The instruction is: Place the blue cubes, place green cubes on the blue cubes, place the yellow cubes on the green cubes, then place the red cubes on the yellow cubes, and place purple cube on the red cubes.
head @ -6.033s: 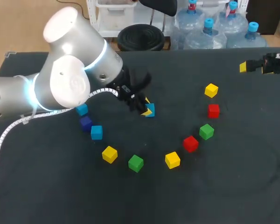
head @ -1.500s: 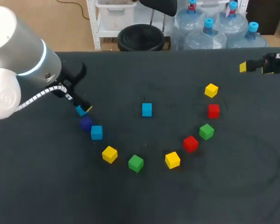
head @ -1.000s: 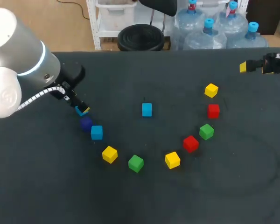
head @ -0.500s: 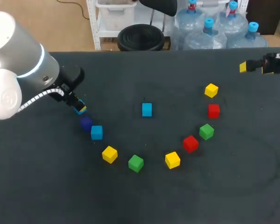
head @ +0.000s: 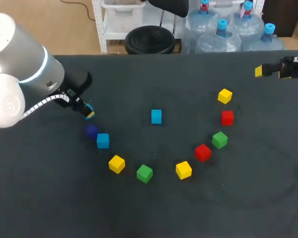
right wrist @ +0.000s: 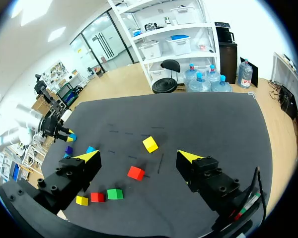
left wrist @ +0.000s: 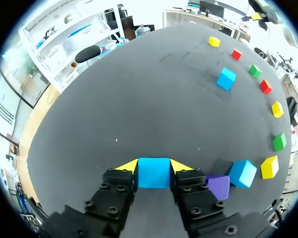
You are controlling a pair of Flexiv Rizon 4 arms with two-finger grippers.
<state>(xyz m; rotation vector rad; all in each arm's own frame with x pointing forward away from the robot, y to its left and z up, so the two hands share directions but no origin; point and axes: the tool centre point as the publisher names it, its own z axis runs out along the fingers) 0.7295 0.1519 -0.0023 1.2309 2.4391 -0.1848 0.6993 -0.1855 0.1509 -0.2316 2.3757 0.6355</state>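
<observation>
Left pincer (left wrist: 154, 166) clamps a blue cube (left wrist: 153, 174) square-on, its edges level.

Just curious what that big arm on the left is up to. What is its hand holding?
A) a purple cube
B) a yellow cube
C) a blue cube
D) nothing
C: a blue cube sits gripped between the two yellow tips of the left hand.

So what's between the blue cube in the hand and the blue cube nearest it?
The purple cube, in the head view: it sits between the held blue cube and the nearest blue cube.
</observation>
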